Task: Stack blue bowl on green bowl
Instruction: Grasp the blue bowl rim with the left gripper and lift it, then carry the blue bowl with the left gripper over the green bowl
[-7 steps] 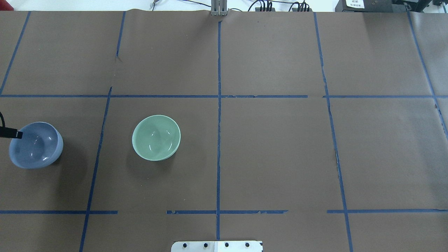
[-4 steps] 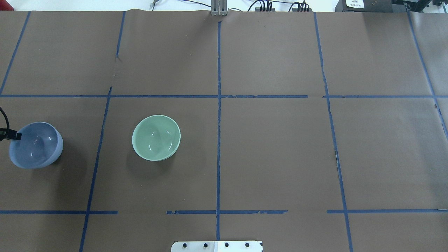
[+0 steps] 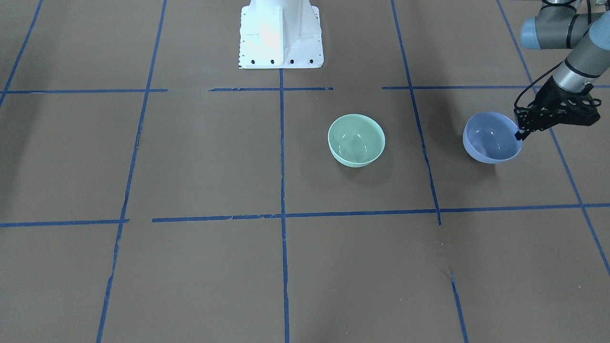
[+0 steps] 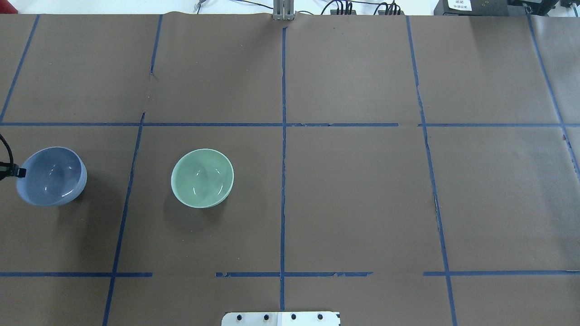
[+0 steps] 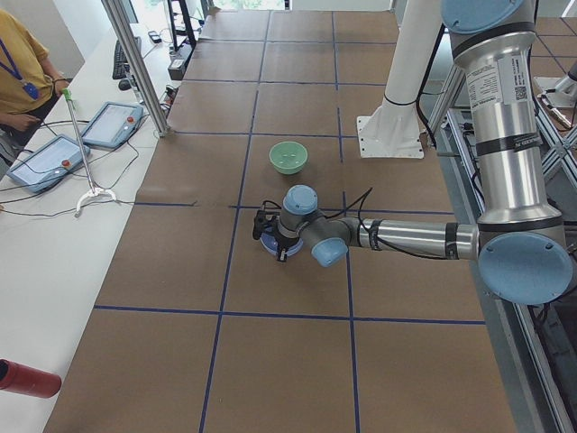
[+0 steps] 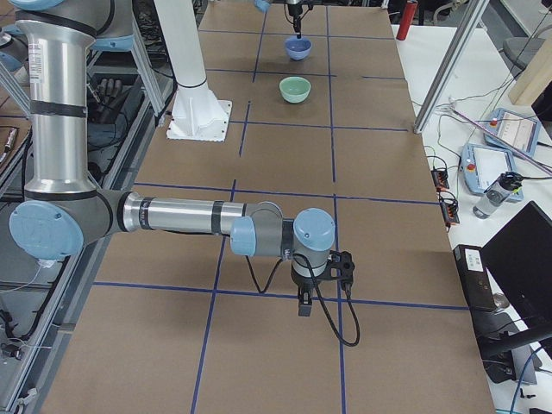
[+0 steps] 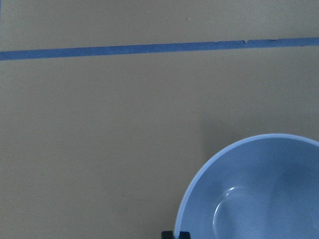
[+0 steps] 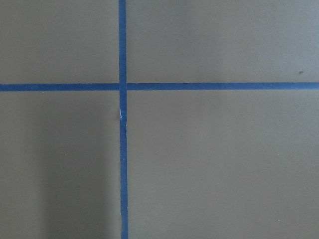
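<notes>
The blue bowl (image 4: 52,176) is at the table's left end, its rim pinched by my left gripper (image 4: 18,172). In the front-facing view the gripper (image 3: 519,135) is shut on the rim of the blue bowl (image 3: 491,138), which sits slightly tilted on the paper. The left wrist view shows the bowl (image 7: 259,194) at the lower right. The green bowl (image 4: 202,178) stands upright and empty to its right; it also shows in the front-facing view (image 3: 356,139). My right gripper (image 6: 304,297) shows only in the exterior right view, far from both bowls; it is open.
Brown paper with a blue tape grid (image 4: 283,136) covers the table. The robot's white base (image 3: 281,33) stands at the near middle edge. A side bench with tablets (image 5: 45,162) and an operator lies past the far edge.
The blue bowl has shifted a little toward the far side and the green bowl, held at its rim by the left gripper. The green bowl has not moved.
</notes>
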`<action>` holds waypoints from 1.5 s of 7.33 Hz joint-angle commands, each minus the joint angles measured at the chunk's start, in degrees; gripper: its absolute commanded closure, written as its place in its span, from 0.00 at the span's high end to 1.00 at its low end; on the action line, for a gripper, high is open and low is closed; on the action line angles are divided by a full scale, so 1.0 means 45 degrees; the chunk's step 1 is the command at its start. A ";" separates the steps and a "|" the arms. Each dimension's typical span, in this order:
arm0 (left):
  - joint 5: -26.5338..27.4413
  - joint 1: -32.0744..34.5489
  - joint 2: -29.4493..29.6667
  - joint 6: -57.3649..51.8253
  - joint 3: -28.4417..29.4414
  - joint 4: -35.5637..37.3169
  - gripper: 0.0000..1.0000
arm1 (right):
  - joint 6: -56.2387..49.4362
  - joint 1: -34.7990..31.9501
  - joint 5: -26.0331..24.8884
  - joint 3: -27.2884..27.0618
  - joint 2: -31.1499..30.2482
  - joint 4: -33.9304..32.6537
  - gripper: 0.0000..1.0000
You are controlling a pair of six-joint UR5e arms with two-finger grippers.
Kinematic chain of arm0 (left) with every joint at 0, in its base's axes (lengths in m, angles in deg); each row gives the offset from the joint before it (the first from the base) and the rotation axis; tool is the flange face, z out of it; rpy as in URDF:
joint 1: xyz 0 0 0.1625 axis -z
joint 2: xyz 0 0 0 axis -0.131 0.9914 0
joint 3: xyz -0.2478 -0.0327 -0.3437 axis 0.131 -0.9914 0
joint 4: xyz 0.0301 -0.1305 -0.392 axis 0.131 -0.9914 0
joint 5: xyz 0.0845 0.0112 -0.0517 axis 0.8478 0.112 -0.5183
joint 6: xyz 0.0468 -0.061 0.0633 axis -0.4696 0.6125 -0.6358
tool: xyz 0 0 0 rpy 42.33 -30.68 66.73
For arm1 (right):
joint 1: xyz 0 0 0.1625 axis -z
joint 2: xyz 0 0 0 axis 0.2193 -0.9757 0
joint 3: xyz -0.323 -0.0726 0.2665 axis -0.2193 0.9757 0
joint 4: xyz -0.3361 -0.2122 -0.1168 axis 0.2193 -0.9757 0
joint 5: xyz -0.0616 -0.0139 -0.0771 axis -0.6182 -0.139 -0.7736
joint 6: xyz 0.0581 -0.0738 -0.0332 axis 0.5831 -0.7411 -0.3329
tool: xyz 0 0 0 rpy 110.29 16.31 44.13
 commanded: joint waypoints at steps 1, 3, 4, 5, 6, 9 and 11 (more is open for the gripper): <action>-0.0242 0.0075 0.0276 0.0007 -0.2731 0.3480 0.00 | 0.0000 0.0000 -0.0001 0.0000 0.0000 -0.0019 1.00; -0.0067 0.0017 0.2374 0.2003 -0.4909 0.7727 0.00 | 0.0000 0.0000 -0.0001 0.0000 0.0000 0.0000 1.00; -0.0009 -0.0931 0.3141 0.3778 -0.4992 0.7954 0.00 | 0.0000 0.0000 -0.0001 0.0000 0.0000 0.0000 1.00; 0.0765 -0.2023 0.3768 0.5207 -0.4839 0.7976 0.00 | 0.0000 0.0000 0.0019 0.0000 0.0000 0.0000 1.00; 0.1295 -0.2962 0.4354 0.6382 -0.4508 0.7976 0.00 | 0.0000 0.0000 -0.0001 0.0000 0.0000 0.0000 1.00; 0.2042 -0.4414 0.5469 0.7817 -0.3551 0.7898 0.00 | 0.0000 0.0000 -0.0001 0.0000 0.0000 0.0000 1.00; 0.2160 -0.4708 0.6018 0.8092 -0.2906 0.7859 0.00 | 0.0000 0.0000 0.0019 0.0000 0.0000 0.0000 1.00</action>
